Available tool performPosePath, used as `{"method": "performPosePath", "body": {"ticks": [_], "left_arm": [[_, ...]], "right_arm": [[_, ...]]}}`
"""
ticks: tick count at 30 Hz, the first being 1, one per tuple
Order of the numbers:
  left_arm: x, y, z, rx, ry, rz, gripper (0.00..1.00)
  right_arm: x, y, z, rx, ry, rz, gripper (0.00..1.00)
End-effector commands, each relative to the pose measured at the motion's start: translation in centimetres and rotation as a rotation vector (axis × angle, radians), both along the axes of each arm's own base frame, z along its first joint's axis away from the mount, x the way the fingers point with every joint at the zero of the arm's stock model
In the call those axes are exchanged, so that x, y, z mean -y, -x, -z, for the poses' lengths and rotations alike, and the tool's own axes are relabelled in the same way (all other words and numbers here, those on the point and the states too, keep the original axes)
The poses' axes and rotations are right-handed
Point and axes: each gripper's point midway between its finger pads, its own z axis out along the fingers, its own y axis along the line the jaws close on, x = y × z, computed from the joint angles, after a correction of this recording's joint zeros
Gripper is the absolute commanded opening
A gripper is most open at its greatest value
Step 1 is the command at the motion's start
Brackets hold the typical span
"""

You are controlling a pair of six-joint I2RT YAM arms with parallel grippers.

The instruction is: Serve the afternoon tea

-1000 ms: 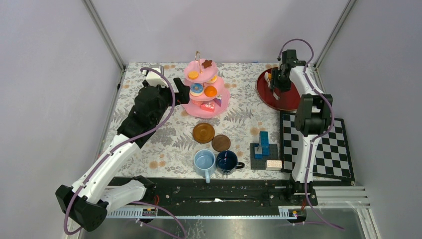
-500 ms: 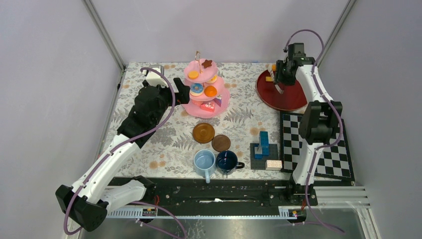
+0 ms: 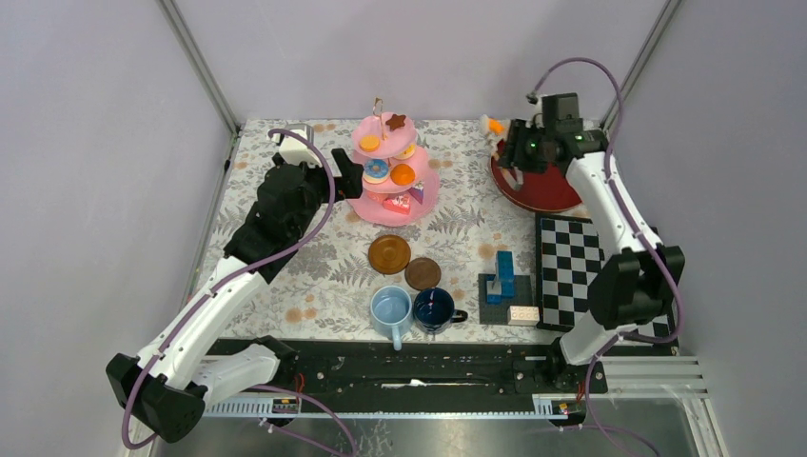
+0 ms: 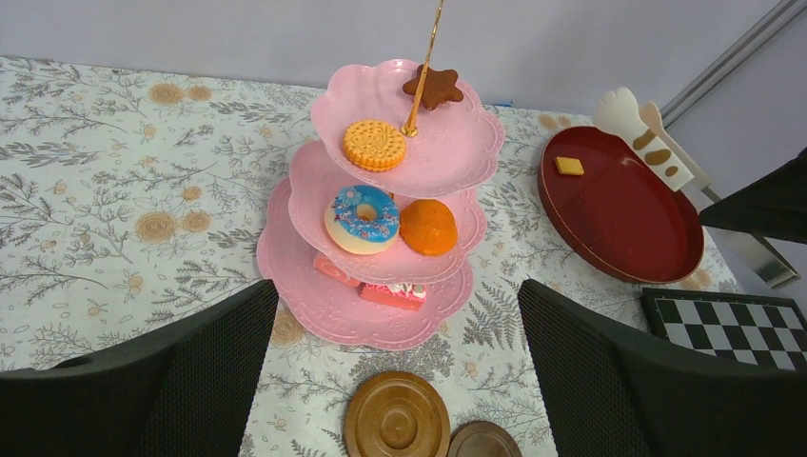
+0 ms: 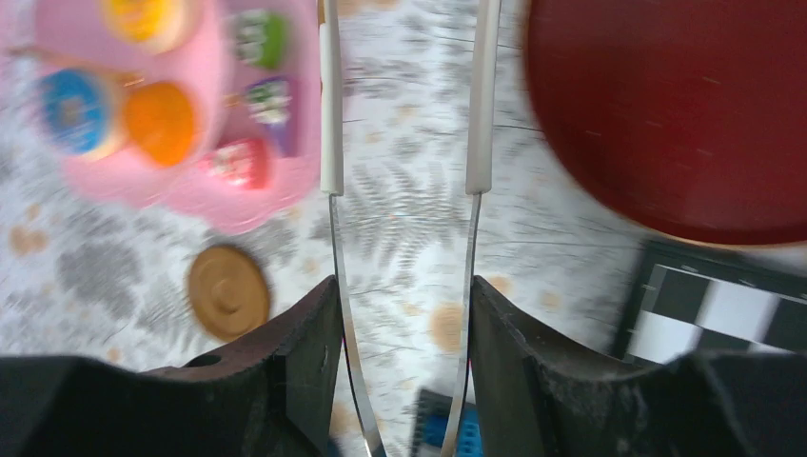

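Steel tongs (image 5: pixel 330 95) (in right gripper (image 5: pixel 404 324)) point toward back wall.

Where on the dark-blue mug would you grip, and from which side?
Probably take the dark-blue mug by its handle, from the right: it sticks out toward the blue block stack, while the light-blue mug crowds the left side.

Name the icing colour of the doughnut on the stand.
Blue, with pale sprinkles; the doughnut shows best in the left wrist view.
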Motion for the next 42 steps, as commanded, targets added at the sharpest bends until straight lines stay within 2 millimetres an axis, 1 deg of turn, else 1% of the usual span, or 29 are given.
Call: {"method": "performPosePath", "body": {"ticks": [1,3,7,12,15,19,30,36,42], "left_arm": [[0.2,-0.2,-1.4,0.044,0.034,0.006,0.99],[0.1,-0.2,-1.4,0.043,0.035,0.003,0.99],[0.0,-0.2,-1.5,0.045,0.036,0.001,0.99],[0.0,-0.1,-1.5,0.046,0.041,0.003,0.99],[0.0,-0.1,-1.6,0.048,0.042,0.003,0.99],[-0.1,-0.1,-1.7,0.052,0.044,0.003,0.99],[-0.2,0.0,-1.9,0.057,0.043,-0.002,0.99],[-0.3,0.0,-1.9,0.058,0.044,-0.003,0.99],[-0.3,0.0,-1.9,0.058,0.042,-0.003,0.99]], "right_arm": [[-7.8,2.5,-6.3,0.164,-0.096,-0.183,0.38],[-10.1,3.8,-6.9,0.177,-0.072,-0.242,0.38],[-13.3,6.0,-8.0,0.197,-0.027,-0.343,0.38],[-15.1,7.0,-8.5,0.201,0.051,-0.397,0.38],[-16.4,6.9,-9.1,0.216,0.07,-0.419,0.38],[-17.8,6.7,-9.0,0.2,0.093,-0.445,0.38],[-18.5,4.6,-7.5,0.149,0.29,-0.412,0.39],[-18.9,3.7,-7.1,0.145,0.307,-0.399,0.4],[-19.2,3.1,-6.5,0.133,0.318,-0.394,0.45]]}}
